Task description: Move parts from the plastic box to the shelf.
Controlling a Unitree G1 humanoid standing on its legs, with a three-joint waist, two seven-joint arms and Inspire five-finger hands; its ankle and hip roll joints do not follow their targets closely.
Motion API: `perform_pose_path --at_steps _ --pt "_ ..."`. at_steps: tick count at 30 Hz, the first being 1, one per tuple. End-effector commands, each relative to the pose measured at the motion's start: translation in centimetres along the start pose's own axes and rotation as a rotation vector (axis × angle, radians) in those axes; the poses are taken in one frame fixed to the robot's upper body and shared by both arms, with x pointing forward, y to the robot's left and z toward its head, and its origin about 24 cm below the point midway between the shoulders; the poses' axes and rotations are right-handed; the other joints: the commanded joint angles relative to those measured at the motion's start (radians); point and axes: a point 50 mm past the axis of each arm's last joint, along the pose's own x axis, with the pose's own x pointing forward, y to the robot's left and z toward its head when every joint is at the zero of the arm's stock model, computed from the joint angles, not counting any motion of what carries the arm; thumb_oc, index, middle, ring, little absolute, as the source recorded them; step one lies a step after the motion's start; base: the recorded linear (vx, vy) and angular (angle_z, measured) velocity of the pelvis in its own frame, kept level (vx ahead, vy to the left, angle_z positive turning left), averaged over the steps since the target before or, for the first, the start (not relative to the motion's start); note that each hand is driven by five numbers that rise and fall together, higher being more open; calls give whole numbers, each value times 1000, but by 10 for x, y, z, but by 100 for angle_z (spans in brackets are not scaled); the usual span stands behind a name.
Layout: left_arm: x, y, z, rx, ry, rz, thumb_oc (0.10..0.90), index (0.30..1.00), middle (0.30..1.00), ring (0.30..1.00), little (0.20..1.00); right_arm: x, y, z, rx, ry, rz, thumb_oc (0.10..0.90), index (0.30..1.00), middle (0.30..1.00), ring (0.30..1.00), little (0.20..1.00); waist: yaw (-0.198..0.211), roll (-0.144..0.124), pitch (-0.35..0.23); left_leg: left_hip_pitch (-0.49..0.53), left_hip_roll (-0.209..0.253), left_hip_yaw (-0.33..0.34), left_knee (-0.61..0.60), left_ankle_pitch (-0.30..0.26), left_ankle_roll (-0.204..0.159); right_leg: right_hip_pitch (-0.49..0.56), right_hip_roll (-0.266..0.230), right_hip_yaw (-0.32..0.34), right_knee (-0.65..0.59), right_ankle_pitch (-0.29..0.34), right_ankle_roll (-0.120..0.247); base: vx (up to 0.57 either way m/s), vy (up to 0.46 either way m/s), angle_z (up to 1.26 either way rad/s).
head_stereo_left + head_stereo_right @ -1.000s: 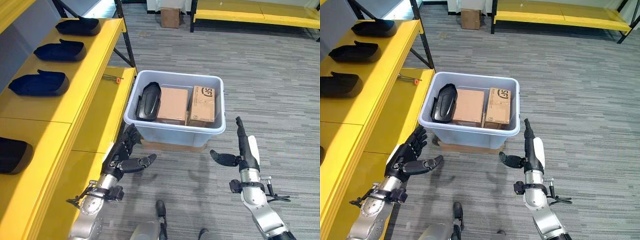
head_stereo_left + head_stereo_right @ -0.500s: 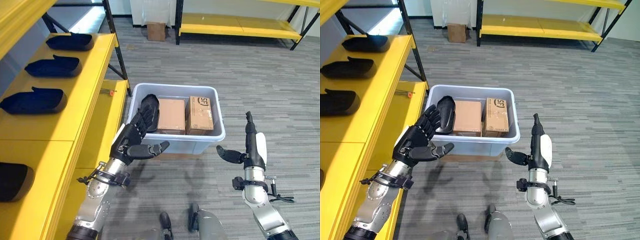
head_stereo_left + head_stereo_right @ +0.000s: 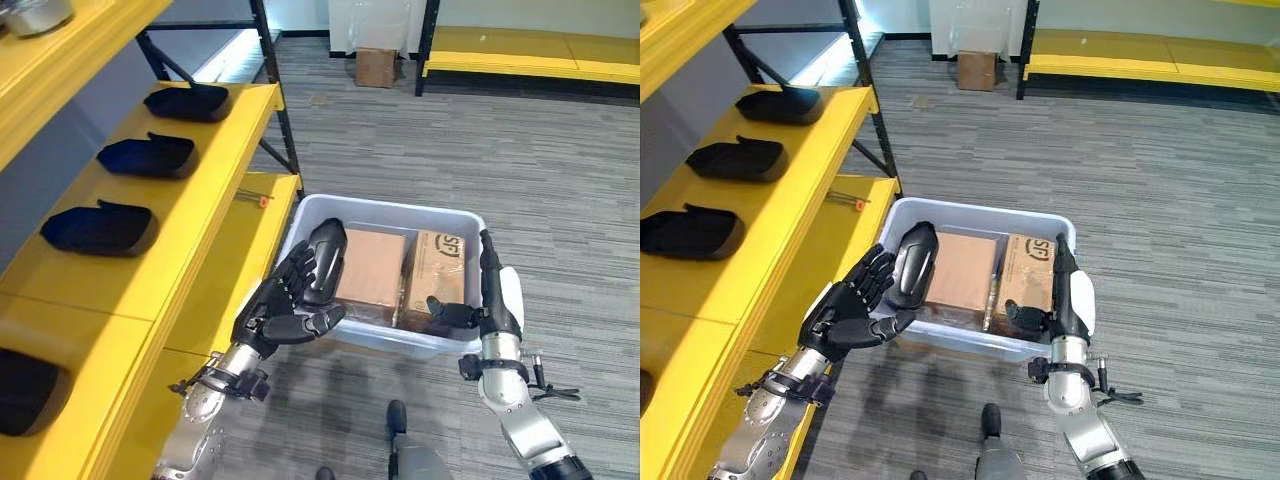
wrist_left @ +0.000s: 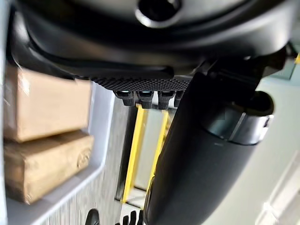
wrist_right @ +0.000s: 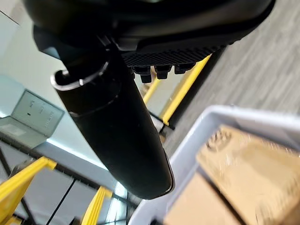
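Stereo head views, both hands raised before the plastic box (image 3: 440,345), which sits on a cardboard base beside the yellow shelf (image 3: 215,160). Inside the box, one black moulded part (image 3: 913,262) lies at the shelf-side end, its long axis running from the near wall to the far wall; two cardboard boxes (image 3: 962,270) fill the rest. The left hand (image 3: 290,305), fingers spread and relaxed and holding nothing, hovers at the near rim just in front of the part and is judged the nearer hand for the pick. The right hand (image 3: 492,300), fingers straight and thumb out, also empty, stands before the opposite end by the cardboard. Similar black parts (image 3: 100,228) already rest on the shelf.
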Motion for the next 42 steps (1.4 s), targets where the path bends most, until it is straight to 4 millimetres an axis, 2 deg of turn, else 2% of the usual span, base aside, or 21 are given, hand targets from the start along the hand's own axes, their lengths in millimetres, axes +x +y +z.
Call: perform_pose_path --at_steps 1,6,12,14,15,17,18,20,23,25,27,28,32,33,34,42 --pt "11 -4 49 -1 -289 -49 900 1000 1000 1000 1000 14 -20 29 6 -190 -104 900 1000 1000 1000 1000 -14 -13 -40 -20 62 -15 -42 -9 -2 -59 -67 -17 132 -106 102 109 -13 -10" --pt "7 -3 52 8 -300 -53 900 1000 1000 1000 1000 16 -33 36 -109 -292 -181 900 1000 1000 1000 1000 -14 -5 -24 -47 79 -6 -34 12 -15 -56 -59 -17 142 -122 92 105 -30 2" --pt "11 -2 59 20 -311 -10 900 1000 1000 1000 1000 22 -56 64 -218 -497 -279 900 1000 1000 1000 1000 -20 1 -13 -47 97 4 -3 13 -25 -83 -53 -32 197 -156 78 124 -147 19" --pt "12 1 57 24 -294 16 900 1000 1000 1000 1000 24 -66 76 -220 -571 -288 900 1000 1000 1000 1000 -25 7 -22 -52 118 31 107 48 -42 -91 -44 -69 222 -191 42 100 -304 10" --pt "14 0 57 25 -294 11 900 1000 1000 1000 1000 25 -68 77 -217 -577 -285 900 1000 1000 1000 1000 -25 9 -19 -72 137 38 182 95 -58 -78 -36 -81 222 -205 27 31 -246 -3" --pt "19 -3 57 27 -296 -15 900 1000 1000 1000 1000 26 -69 78 -212 -588 -277 900 1000 1000 1000 1000 -23 -2 -9 -163 160 45 401 162 -81 -47 -25 -93 208 -220 -8 77 -333 9" --pt "24 -2 55 40 -287 4 900 1000 1000 1000 1000 26 -63 75 -182 -578 -237 900 1000 1000 1000 1000 -16 -9 11 -281 165 30 542 154 -74 -14 -17 -77 208 -237 -23 133 -270 17" --pt "23 -1 53 24 -286 20 900 1000 1000 1000 1000 24 -59 73 -166 -562 -218 900 1000 1000 1000 1000 -12 -7 18 -312 157 34 512 147 -58 -1 -17 -55 208 -241 -18 160 -24 -18" --pt "16 0 50 17 -279 33 900 1000 1000 1000 1000 20 -55 65 -151 -518 -186 900 1000 1000 1000 1000 -1 12 28 -327 172 24 326 187 -58 24 -10 -21 221 -261 -2 166 179 -34" --pt "7 4 47 4 -271 41 900 1000 1000 1000 1000 15 -54 58 -140 -496 -173 900 1000 1000 1000 1000 10 15 29 -329 227 1 133 268 -88 67 -14 -9 219 -283 8 237 265 -57" --pt "2 9 41 -8 -254 36 900 1000 1000 1000 1000 11 -55 50 -122 -460 -168 900 1000 1000 1000 1000 13 4 31 -334 276 14 40 329 -109 109 -30 -16 220 -300 12 227 245 -36" --pt "1 10 38 -11 -244 32 900 1000 1000 1000 1000 10 -54 48 -122 -446 -161 900 1000 1000 1000 1000 13 -2 33 -344 291 19 28 335 -112 121 -37 -17 224 -307 12 180 233 -24" --pt "-2 12 33 -29 -236 37 900 1000 1000 1000 1000 6 -50 40 -128 -406 -110 900 1000 1000 1000 1000 9 8 33 -318 297 25 13 297 -114 119 -50 -12 272 -340 22 119 264 -25" --pt "-3 12 33 -29 -234 38 900 1000 1000 1000 1000 1 -47 37 -131 -392 -87 900 1000 1000 1000 1000 -1 23 33 -297 296 35 11 271 -114 108 -54 -9 313 -360 24 121 283 -27" --pt "-4 13 32 -19 -230 37 900 1000 1000 1000 1000 -3 -47 34 -131 -384 -80 900 1000 1000 1000 1000 -5 26 31 -285 289 38 12 257 -113 104 -57 -6 324 -363 27 152 359 -11" --pt "-3 19 41 13 -251 86 900 1000 1000 1000 1000 -3 -52 32 -134 -355 -110 900 1000 1000 1000 1000 7 25 10 -244 214 23 7 188 -93 94 -95 -23 296 -327 63 63 188 9"
